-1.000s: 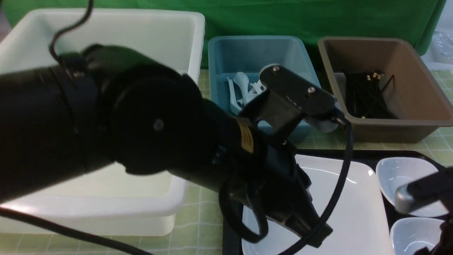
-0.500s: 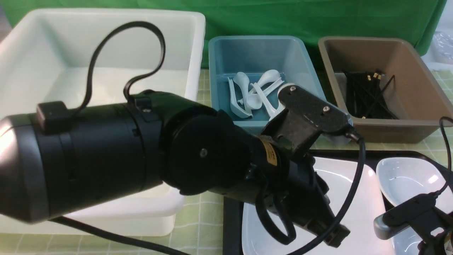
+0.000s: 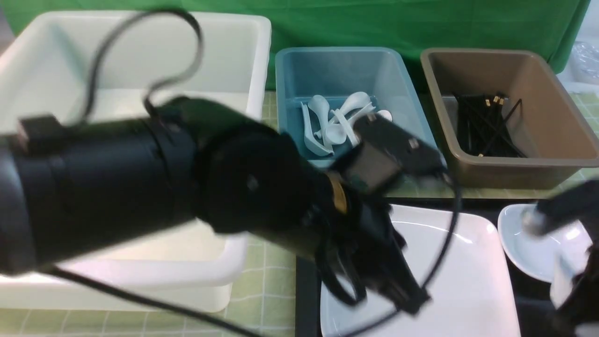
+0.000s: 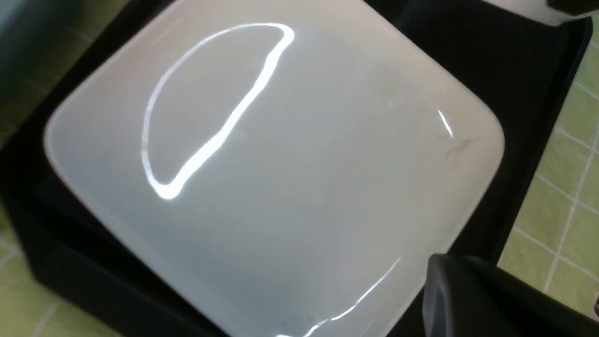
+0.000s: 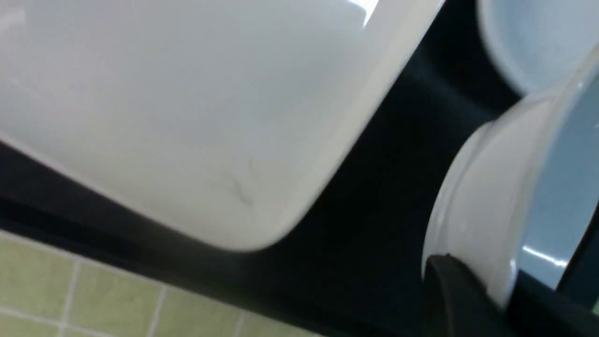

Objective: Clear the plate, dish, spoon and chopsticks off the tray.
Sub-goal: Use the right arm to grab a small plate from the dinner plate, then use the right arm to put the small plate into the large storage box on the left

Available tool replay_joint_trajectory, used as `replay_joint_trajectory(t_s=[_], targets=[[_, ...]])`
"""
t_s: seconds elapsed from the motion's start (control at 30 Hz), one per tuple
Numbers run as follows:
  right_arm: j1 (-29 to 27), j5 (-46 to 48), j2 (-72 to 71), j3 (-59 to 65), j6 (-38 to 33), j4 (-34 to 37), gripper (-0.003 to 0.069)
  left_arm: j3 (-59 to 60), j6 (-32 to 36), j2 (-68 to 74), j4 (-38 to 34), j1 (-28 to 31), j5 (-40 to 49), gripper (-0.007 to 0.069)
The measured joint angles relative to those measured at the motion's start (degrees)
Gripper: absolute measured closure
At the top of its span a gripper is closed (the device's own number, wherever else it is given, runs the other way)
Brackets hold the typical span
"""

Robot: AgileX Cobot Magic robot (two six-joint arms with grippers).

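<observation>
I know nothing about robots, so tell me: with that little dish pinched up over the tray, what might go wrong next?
1. The right fingers grip the glossy small dish only by its rim, steeply tilted. It may slip and fall onto the tray or the other dish.
2. The left arm hangs low over the plate. With both arms crowding the same tray, they might bump.

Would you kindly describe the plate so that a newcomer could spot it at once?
Look at the black tray in front of the blue tub. The plate lies on its left part: a glossy white rounded square, far bigger than the small oval dish on its right.
</observation>
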Motion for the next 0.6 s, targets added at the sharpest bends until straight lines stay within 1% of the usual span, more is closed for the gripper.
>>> replay_joint_trajectory(t_s=[0.07,0.1,0.13,0.2,0.27,0.33,0.37,0.5,0.6], targets=[[0.00,-0.21,-1.93,-6.61,0.00,1.37,0.0592,-3.29,-0.65,-1.49,0.65,3.48,3.61,0.0622],[0.00,-0.30,-2.17,-7.36,0.00,1.92,0.0592,-4.07,-0.65,-1.84,0.74,3.92,4.00,0.0622],[0.00,-0.79,-2.41,-11.25,-0.47,3.26,0.0592,-5.57,-0.77,-2.66,0.80,6.20,5.53,0.0622],[0.07,-2.96,-0.34,-21.23,-5.21,12.32,0.0592,-9.78,-0.92,-6.33,1.08,13.02,10.05,0.0622],[1.59,-3.66,4.51,-30.15,-10.78,21.56,0.0592,-11.02,-1.06,-10.21,1.13,20.28,11.95,0.0622],[4.67,-3.88,9.98,-36.01,-13.62,26.32,0.0592,-10.97,-1.11,-13.88,1.25,25.46,13.52,0.0622],[7.97,-4.16,14.05,-41.18,-14.71,27.53,0.0592,-10.66,-1.13,-16.37,1.43,30.25,14.87,0.0622],[17.77,-5.41,28.33,-55.28,-17.11,27.82,0.0592,-7.12,-2.58,-24.39,1.81,44.42,18.48,0.0622],[23.26,-5.78,37.61,-64.35,-17.94,28.00,0.0592,-3.95,-3.38,-28.62,1.76,52.05,18.98,0.0622]])
